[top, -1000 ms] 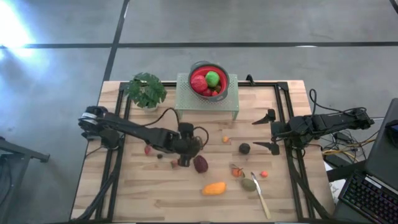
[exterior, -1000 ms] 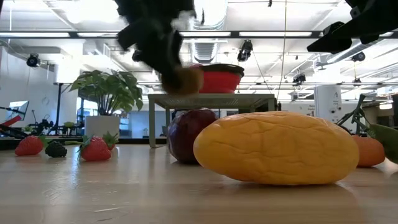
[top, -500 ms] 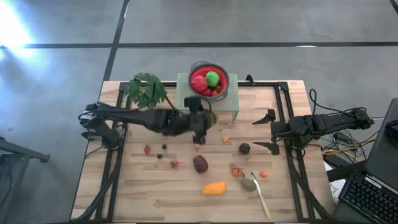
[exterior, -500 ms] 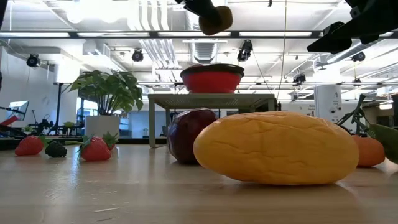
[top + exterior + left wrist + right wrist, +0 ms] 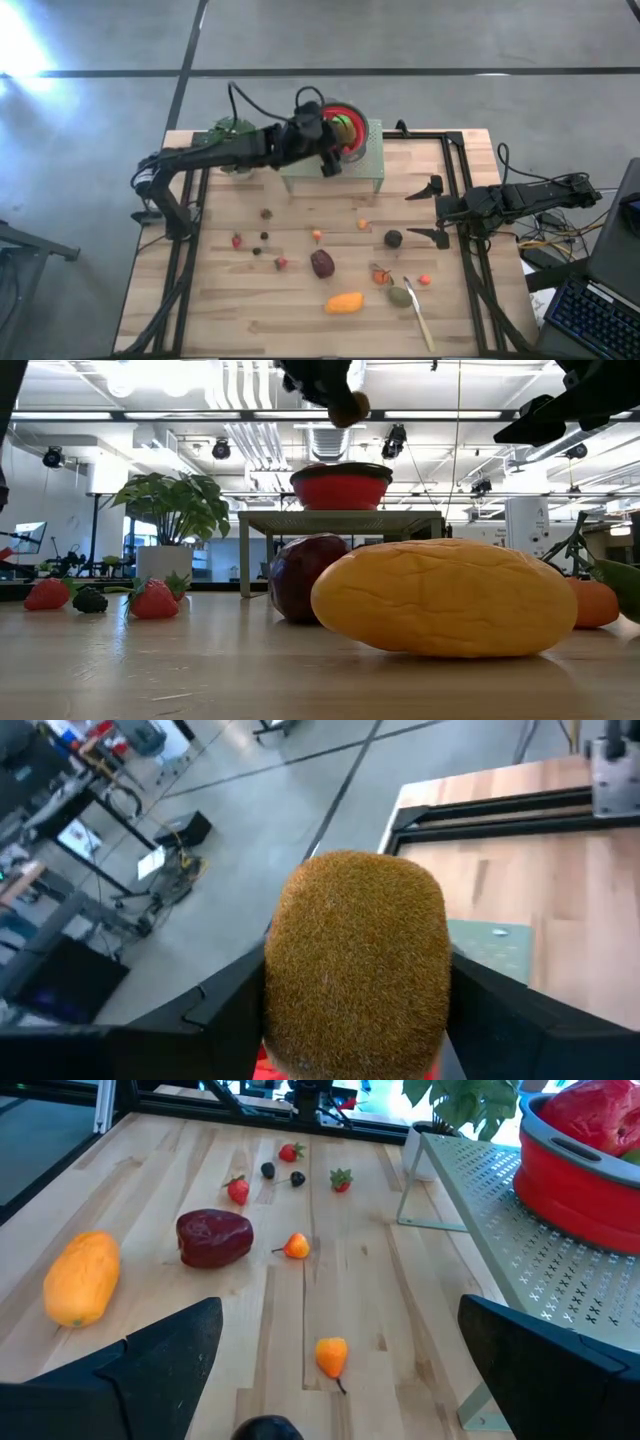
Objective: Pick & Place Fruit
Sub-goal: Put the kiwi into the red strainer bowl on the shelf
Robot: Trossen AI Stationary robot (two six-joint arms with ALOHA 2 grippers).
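- My left gripper pinches a fuzzy brown fruit in the air over the red bowl, near the table's far edge
- The bowl sits on a pale perforated stand and holds red fruit and a green apple
- My right gripper hangs spread wide and empty near the right edge
- Loose on the table: an orange oval toward the near edge, a maroon piece mid-table, a dark piece by my right gripper, red berries toward the left
- A plant stands at the far-left corner; a pale utensil lies toward the near-right corner
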